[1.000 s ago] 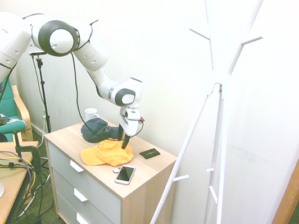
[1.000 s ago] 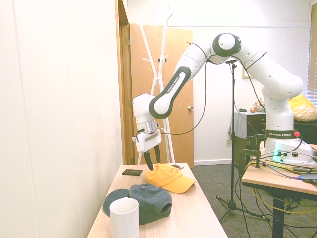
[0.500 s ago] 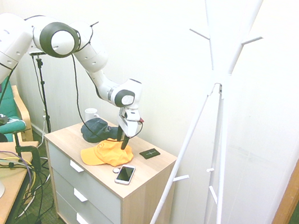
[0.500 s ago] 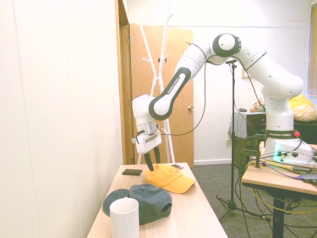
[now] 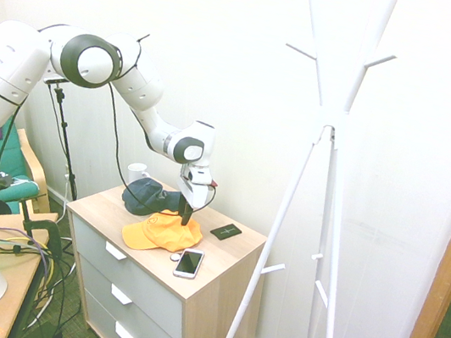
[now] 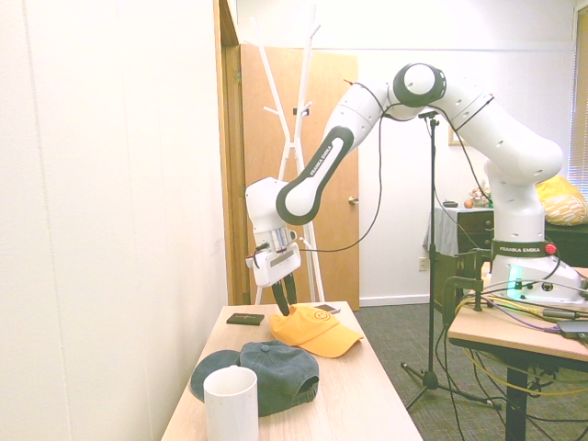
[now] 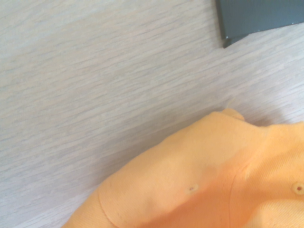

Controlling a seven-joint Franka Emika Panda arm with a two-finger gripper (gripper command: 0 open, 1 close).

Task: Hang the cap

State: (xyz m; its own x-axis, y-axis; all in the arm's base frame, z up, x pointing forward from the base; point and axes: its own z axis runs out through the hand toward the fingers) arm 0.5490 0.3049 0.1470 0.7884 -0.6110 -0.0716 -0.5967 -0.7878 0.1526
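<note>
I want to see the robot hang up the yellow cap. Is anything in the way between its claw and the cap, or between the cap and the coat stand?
Nothing visible is. The gripper is already down at the back edge of the yellow cap. The coat stand is beside the dresser, with only open air between. The blue cap, phone and mug sit off to the sides.

The wrist view cuts the cap (image 7: 199,180) off at its edges. The fingers' (image 6: 279,301) tips sink behind its crown, grip unclear. A dark flat object (image 7: 259,16) is cropped.
</note>
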